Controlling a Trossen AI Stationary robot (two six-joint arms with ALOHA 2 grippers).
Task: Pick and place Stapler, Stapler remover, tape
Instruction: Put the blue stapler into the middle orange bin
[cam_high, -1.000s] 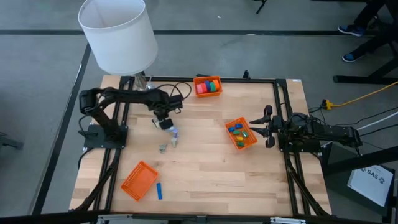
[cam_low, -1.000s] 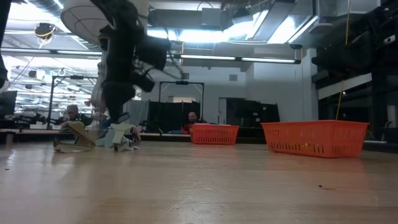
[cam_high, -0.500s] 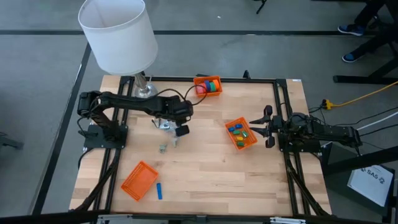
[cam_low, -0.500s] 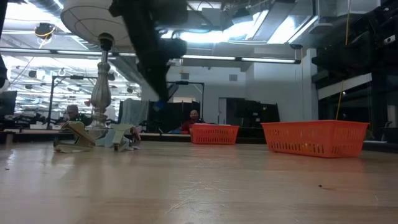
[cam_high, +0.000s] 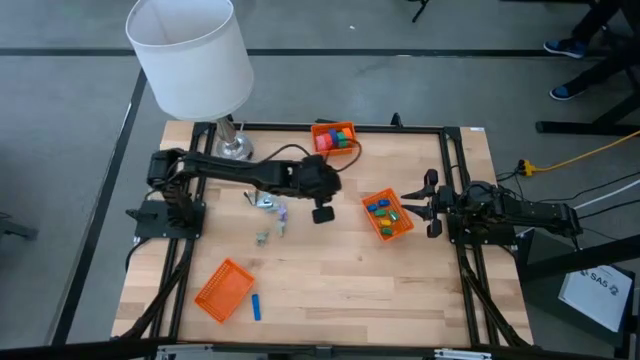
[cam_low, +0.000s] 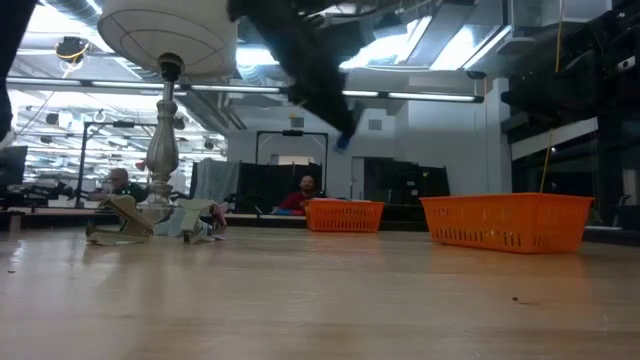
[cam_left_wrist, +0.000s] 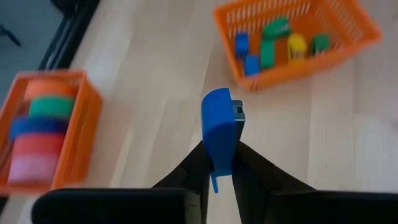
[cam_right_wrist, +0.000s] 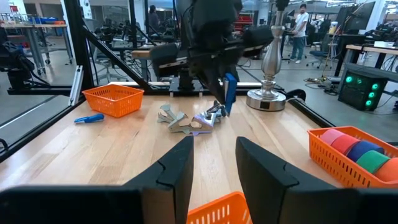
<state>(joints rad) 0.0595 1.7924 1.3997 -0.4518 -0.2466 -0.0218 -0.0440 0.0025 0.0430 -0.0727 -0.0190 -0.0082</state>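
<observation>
Blue stapler (cam_left_wrist: 217, 134) is pinched between the left gripper (cam_left_wrist: 216, 163) fingers, carried above the table (cam_high: 330, 270), roughly between the tape basket (cam_high: 334, 139) and the basket of small staplers (cam_high: 388, 214). The grip sits on the lower end, with most of the body standing proud of the fingers (so some lever arm; a tilt under fast moves is judged possible). The piece is judged light, rigid, smooth plastic, so slippery rather than fragile; a firm pinch across the flat sides near mid-body would be preferred.

Left arm (cam_high: 240, 172) is stretched nearly full length across the table toward the right side, wrist turned down. From the right wrist view the stapler (cam_right_wrist: 229, 93) is seen hanging well clear of the wood, above the loose grey staple removers (cam_right_wrist: 186, 121).

Right gripper (cam_right_wrist: 211, 163) is parked at the table's right edge, beside the stapler basket, fingers spread and nothing between them.

Tape rolls (cam_left_wrist: 38, 134) already lie stacked in their basket.
</observation>
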